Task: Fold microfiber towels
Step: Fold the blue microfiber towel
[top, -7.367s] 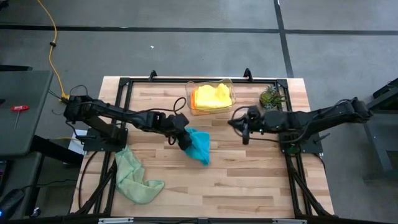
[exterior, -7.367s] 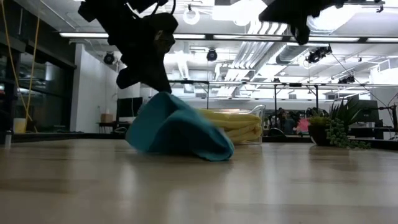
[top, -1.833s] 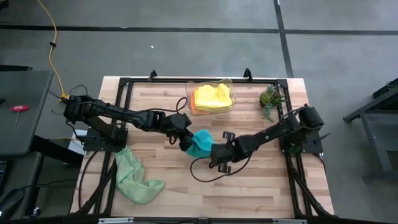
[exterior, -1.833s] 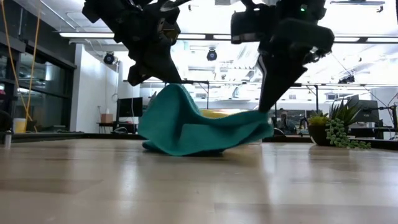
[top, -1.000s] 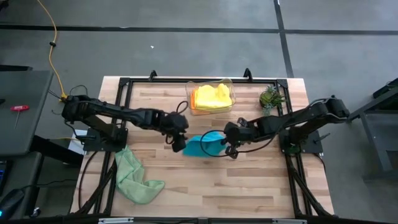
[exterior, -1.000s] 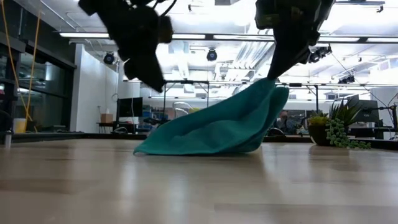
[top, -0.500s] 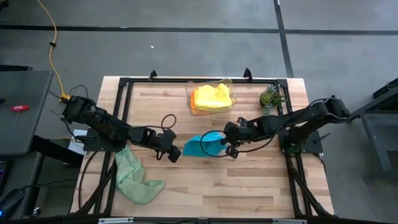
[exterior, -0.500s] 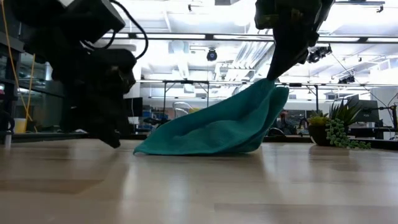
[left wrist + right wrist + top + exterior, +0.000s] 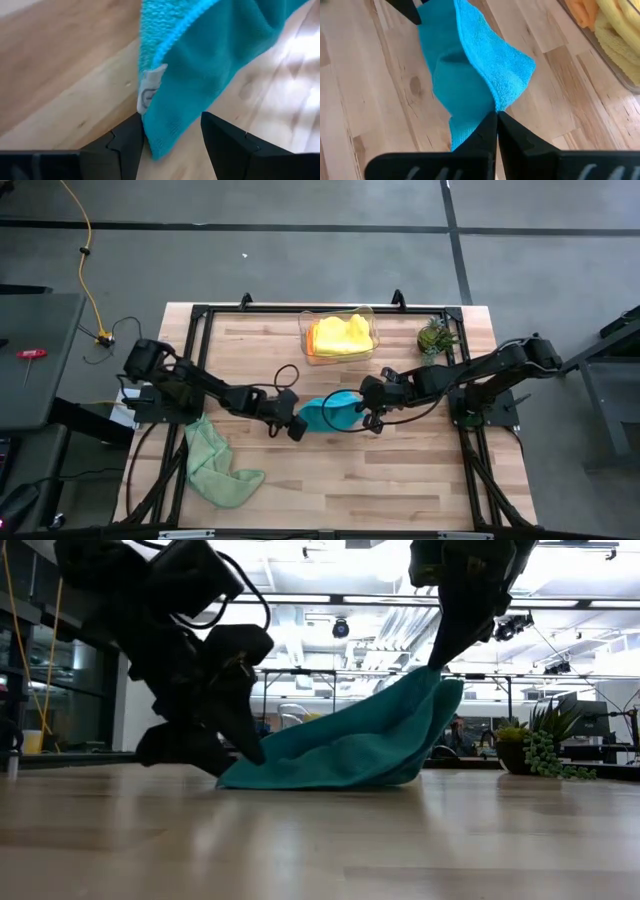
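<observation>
The right gripper (image 9: 366, 412)'s fingers are clamped on one corner of the teal towel (image 9: 325, 412), holding it lifted above the table (image 9: 400, 480) centre. The left gripper (image 9: 297, 427)'s fingers stand apart, straddling the towel's low corner with its white tag (image 9: 148, 90). If they close too shallowly, the limp corner could slip free and the fold would bunch.

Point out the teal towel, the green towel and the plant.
teal towel (image 9: 350, 745): low view, middle of its draped face.
green towel (image 9: 212, 460): high view, middle of the crumpled cloth.
plant (image 9: 435, 337): high view, its leaves.
</observation>
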Motion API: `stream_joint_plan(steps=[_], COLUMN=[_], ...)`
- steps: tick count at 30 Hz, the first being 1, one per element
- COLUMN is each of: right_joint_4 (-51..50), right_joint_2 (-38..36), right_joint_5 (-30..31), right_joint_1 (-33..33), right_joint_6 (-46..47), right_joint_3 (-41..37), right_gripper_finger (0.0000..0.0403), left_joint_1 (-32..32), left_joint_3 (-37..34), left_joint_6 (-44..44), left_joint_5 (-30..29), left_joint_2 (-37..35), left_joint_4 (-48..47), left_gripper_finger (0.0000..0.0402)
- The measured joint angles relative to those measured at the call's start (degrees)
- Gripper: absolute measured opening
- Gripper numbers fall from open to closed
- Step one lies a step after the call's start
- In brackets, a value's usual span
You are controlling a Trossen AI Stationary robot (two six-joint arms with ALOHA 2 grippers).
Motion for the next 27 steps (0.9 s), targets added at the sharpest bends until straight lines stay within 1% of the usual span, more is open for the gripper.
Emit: stream_joint_plan(steps=[3, 6, 8, 12, 15, 19, 24, 27], right_joint_4=[-0.01, -0.01, -0.04, -0.19, -0.19, -0.21, -0.21, -0.31], right_joint_2=[0.0, 0.0, 0.0, 0.0, 0.0, 0.0, 0.0, -0.03], right_joint_5=[0.0, 0.0, 0.02, 0.44, 0.44, 0.44, 0.45, 0.45], right_joint_1=[0.0, 0.0, 0.0, 0.0, 0.0, 0.0, 0.0, 0.0], right_joint_6=[0.0, 0.0, 0.0, 0.0, 0.0, 0.07, 0.07, -0.15], right_joint_3=[0.0, 0.0, 0.0, 0.0, 0.0, 0.0, 0.0, 0.02], right_gripper_finger=[0.0, 0.0, 0.0, 0.0, 0.0, 0.0, 0.0, 0.0], left_joint_1=[-0.19, -0.24, -0.29, -0.71, -0.94, -1.13, -1.15, -1.05], left_joint_3=[0.53, 0.54, 0.52, 0.51, 0.37, 0.3, 0.3, 0.3], left_joint_6=[-0.12, -0.25, -0.23, 0.49, 0.58, 0.84, 3.25, 5.18], left_joint_5=[1.21, 2.71, 4.37, 4.66, 4.38, 3.92, 2.91, 3.48], left_joint_2=[-0.2, -0.78, -1.65, -2.54, -2.62, -2.26, -2.21, -2.2], left_joint_4=[0.3, -1.26, -3.66, -6.9, -6.51, -5.57, -5.34, -4.53], left_gripper_finger=[0.0184, 0.017, 0.0154, 0.0114, 0.0086, 0.0061, 0.0036, 0.0008])
